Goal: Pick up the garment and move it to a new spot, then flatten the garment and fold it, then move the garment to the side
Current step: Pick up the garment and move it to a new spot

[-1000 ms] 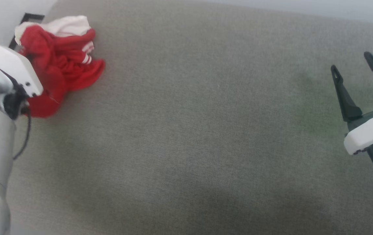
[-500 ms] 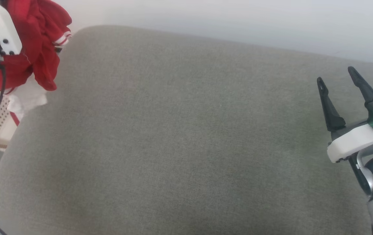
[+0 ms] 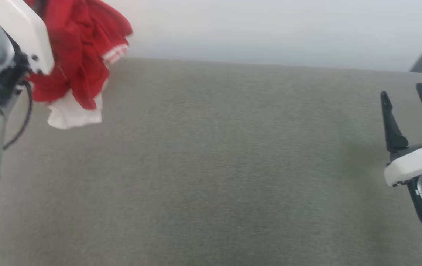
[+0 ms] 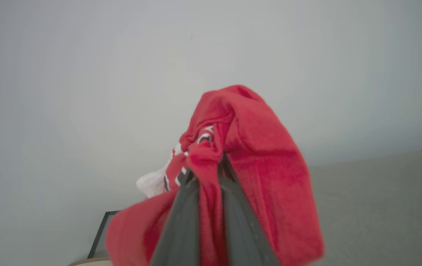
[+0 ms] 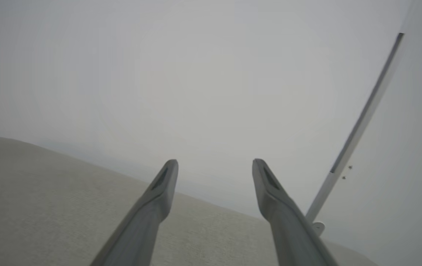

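Although the garment (image 3: 78, 55) had been picked up, nothing beyond that first step looked done. The red T-shirt hung bunched at the far left, clear above the grey fabric-covered surface (image 3: 214, 166), its white part dangling lowest. The left jaws were pinched nearly shut on a fold of it, red cloth wedged between their dark fingers (image 4: 181, 221). The right jaws stood wide apart and empty at the right, above the surface. Setting the shirt down in a new spot, flattening, folding and moving it aside all seemed left to do. The left fingertips were buried in cloth, the chest lettering showed only as scraps, and the head view, itself blurred, cut off the garment's top.
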Robot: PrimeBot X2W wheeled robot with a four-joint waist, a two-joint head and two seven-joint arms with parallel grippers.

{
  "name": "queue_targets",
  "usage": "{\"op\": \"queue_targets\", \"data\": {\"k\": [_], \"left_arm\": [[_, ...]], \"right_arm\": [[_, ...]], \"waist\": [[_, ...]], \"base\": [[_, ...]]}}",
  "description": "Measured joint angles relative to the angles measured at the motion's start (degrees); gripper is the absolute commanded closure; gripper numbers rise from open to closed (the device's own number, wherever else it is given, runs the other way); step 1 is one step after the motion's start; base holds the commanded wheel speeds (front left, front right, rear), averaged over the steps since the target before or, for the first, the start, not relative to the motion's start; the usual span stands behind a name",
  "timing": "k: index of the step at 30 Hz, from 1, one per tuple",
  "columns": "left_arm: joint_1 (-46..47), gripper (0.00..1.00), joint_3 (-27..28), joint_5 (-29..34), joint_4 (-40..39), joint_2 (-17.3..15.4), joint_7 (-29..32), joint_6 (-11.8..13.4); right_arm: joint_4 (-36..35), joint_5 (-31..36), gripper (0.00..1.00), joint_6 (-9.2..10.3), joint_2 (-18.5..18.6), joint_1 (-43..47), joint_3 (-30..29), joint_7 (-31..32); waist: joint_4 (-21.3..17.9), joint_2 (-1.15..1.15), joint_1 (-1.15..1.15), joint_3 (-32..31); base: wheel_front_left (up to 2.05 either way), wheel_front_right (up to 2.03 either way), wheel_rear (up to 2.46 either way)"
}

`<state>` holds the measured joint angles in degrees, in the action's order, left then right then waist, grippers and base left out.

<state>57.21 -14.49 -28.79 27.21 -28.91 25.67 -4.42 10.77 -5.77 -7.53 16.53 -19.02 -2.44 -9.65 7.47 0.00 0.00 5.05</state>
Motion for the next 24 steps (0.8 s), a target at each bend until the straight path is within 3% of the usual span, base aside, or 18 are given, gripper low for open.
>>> {"op": "queue_targets", "data": {"k": [13,24], "left_arm": [[-14.62,1.00,-0.18,-3.69,-26.21,-1.01,13.37,7.64],[-23.85,1.00,-5.26,-4.95,-29.80,1.99,18.70,10.80]], "right_arm": [[4.15,1.77,0.00,0.00,-1.12,1.14,-5.72,-2.47],[8.05,1.82,0.00,0.00,-3.48,0.79,-6.89,-4.55]], "waist": [[-10.44,0.00,0.00,-0.65],[-17.10,0.00,0.00,1.68]], "base": [[0.00,0.00,0.00],[0.00,0.00,0.00]]}}
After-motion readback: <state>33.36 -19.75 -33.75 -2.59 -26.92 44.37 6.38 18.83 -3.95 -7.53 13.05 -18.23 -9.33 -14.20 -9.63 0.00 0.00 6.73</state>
